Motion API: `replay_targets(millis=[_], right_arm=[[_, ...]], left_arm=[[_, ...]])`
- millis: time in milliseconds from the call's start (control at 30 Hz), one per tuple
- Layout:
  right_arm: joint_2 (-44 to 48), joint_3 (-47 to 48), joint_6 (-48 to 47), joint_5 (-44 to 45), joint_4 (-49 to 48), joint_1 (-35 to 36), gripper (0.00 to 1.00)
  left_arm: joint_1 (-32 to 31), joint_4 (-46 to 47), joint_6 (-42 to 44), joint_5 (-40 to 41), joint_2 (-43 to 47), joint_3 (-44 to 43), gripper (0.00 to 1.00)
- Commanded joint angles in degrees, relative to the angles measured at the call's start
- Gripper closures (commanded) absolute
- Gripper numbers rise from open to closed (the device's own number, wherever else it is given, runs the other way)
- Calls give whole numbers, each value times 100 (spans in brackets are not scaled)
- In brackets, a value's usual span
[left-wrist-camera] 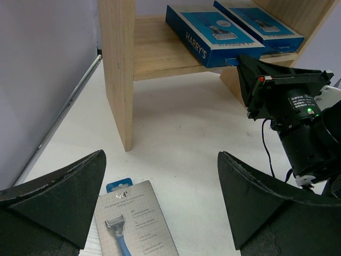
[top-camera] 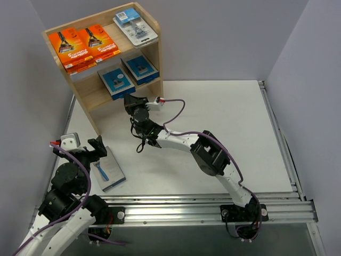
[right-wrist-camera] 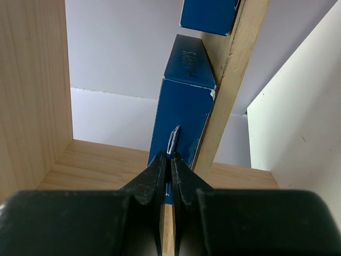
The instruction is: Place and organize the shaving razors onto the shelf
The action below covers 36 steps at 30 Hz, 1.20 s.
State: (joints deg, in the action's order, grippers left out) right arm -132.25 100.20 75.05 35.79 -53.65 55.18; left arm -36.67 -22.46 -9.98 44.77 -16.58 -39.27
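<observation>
Overhead, the left gripper (top-camera: pixel 97 146) hangs at about eight o'clock on the table (top-camera: pixel 224 106), its jaws spread wide with nothing between them. The grey pack (top-camera: pixel 108 169), picturing a blue razor, lies flat on the table just at five o'clock from that gripper and clear of it. In the left wrist view the pack sits at six o'clock, low between the two dark pads (left-wrist-camera: pixel 58 197), touching neither.

The shelf (top-camera: pixel 91 95) stands at eleven o'clock on the table. On its top tier the first orange pack (top-camera: pixel 68 45) and the second orange pack (top-camera: pixel 100 38) lie side by side, edges touching. The clear blister pack (top-camera: pixel 136 26) lies at their three o'clock, by the right end of the rim. On the lower tier the left blue box (top-camera: pixel 117 81) and the right blue box (top-camera: pixel 140 68) lie flat next to each other. The left one's near end juts slightly past the front edge of the board.

The right gripper (top-camera: pixel 130 99) reaches to that front edge, at six o'clock from the left blue box, with its jaws pressed together. In the right wrist view its fingertips (right-wrist-camera: pixel 160 165) meet at a small loose flap on the box's near end. Whether the flap is caught between them cannot be told.
</observation>
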Motion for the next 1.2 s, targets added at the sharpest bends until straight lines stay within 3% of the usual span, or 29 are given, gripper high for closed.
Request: replay_targets(millis=[0,1167], right_arm=[[-117,333,89,455,-164,2,100],[-539,896,133,183,188,-297,100]], left_arm=[[-42,233,49,23,-56,-28,5],[-95,268,57,-48,-82,-2,6]])
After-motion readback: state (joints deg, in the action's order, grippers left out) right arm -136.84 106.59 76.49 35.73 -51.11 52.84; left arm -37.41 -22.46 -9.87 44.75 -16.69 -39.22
